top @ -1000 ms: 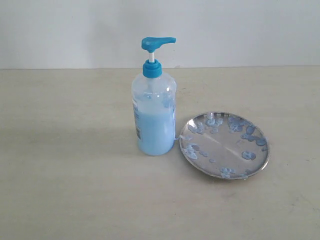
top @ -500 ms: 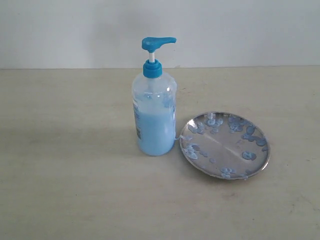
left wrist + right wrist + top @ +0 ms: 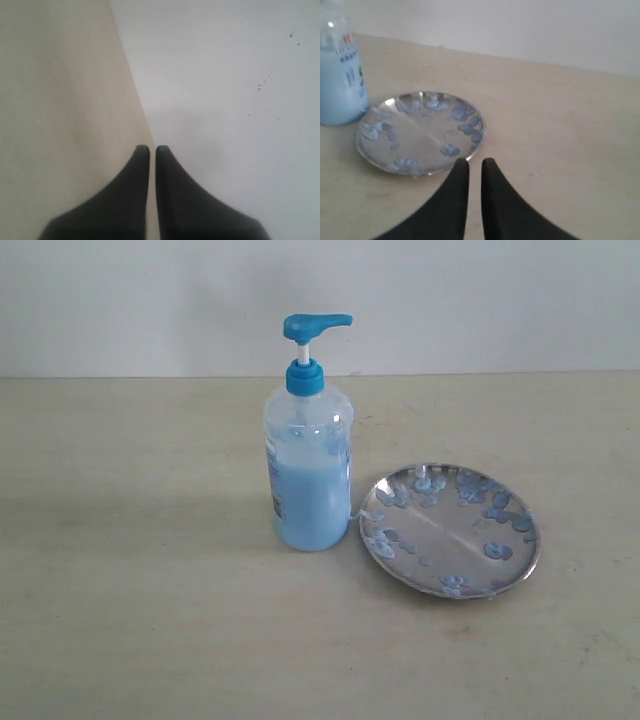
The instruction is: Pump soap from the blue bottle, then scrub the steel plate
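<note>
The blue bottle [image 3: 310,480] stands upright on the table, its blue pump head [image 3: 315,327] raised with the spout over the plate side. Pale blue soap [image 3: 308,505] fills about two thirds of it. Just right of it lies the steel plate [image 3: 450,535], dotted with soap blobs [image 3: 497,551]. Neither gripper shows in the exterior view. My right gripper [image 3: 475,161] is shut and empty, high above the table, well short of the steel plate [image 3: 420,132], with the blue bottle [image 3: 337,85] beyond. My left gripper [image 3: 149,147] is shut on nothing.
A beige table [image 3: 150,620] runs back to a plain white wall [image 3: 500,300]. The left wrist view holds only the table surface [image 3: 60,100] and the white wall [image 3: 225,90] meeting along a line.
</note>
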